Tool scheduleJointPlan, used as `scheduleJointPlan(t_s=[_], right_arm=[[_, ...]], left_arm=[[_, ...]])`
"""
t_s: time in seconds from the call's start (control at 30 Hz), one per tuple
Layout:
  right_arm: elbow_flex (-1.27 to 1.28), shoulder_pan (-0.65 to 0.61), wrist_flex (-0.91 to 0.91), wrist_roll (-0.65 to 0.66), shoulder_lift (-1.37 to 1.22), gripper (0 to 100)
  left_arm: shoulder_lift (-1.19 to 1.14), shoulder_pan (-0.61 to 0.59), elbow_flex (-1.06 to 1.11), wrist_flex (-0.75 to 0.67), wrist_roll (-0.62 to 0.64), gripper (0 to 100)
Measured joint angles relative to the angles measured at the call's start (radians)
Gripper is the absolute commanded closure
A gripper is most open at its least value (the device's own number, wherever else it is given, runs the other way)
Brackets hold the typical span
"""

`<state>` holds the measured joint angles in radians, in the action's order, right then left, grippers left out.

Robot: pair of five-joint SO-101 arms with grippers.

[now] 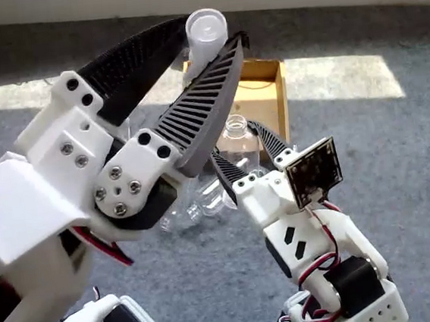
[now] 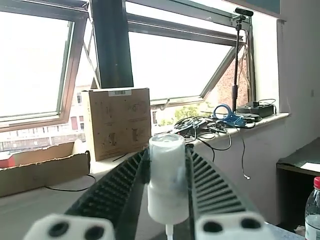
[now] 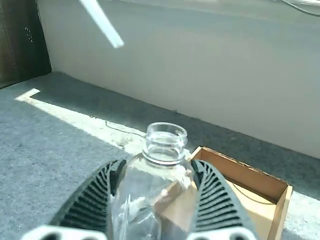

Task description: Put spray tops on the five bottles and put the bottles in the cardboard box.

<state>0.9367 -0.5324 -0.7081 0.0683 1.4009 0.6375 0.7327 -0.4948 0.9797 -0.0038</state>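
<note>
**A:** White plastic came nearest: the spray top (image 2: 167, 170) sat clamped between the ribbed black fingers of the left pincer (image 1: 211, 39), raised well above the grey surface (image 1: 400, 189).

**B:** And its dip tube?

**A:** The dip tube (image 3: 102, 22) ran down from the collar, slanting away from that arm's own wrist. From the right wrist camera it showed as a slanted white stick up over the bottle, its free end well apart from the mouth.

**B:** Where was the bottle?

**A:** Lower and a little farther out. The right pincer (image 1: 236, 145) was closed on the body of a clear bottle (image 3: 164, 145), which stood upright with its mouth open and no top on it.

**B:** So what did the joining turn on?

**A:** Alignment, I judged. The tube's long axis slanted while the bottle's stood upright. The tube end seemed to hang above the mouth and off to one side, not over it. The left arm held the part that had to come down, so it would need to tilt until the two axes matched.

**B:** And beyond them?

**A:** Below the two pincers lay loose clear bottles (image 1: 197, 208) on their sides on the surface; I couldn't count them. Farthest stood the cardboard box (image 1: 269, 87), open side up, just behind the held bottle.
</note>
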Motion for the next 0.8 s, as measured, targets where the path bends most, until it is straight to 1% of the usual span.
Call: scheduleJointPlan(t_s=[0.2,0.37,0.5,0.7,0.8], right_arm=[[0.0,-0.005,0.0,-0.005,0.003,99.5],[0.003,-0.005,0.0,-0.005,0.129,99.5],[0.057,-0.003,0.002,-0.005,0.219,99.5],[0.089,-0.005,0.002,0.009,0.207,99.5],[0.091,-0.005,0.002,0.017,0.212,99.5]], left_arm=[[-0.011,0.002,0.158,-0.109,0.0,98],[-0.015,-0.043,0.253,-0.166,0.0,98],[-0.014,-0.061,0.264,-0.173,0.0,98],[-0.014,-0.057,0.262,-0.176,0.06,98],[-0.015,-0.06,0.229,-0.176,0.068,98]])
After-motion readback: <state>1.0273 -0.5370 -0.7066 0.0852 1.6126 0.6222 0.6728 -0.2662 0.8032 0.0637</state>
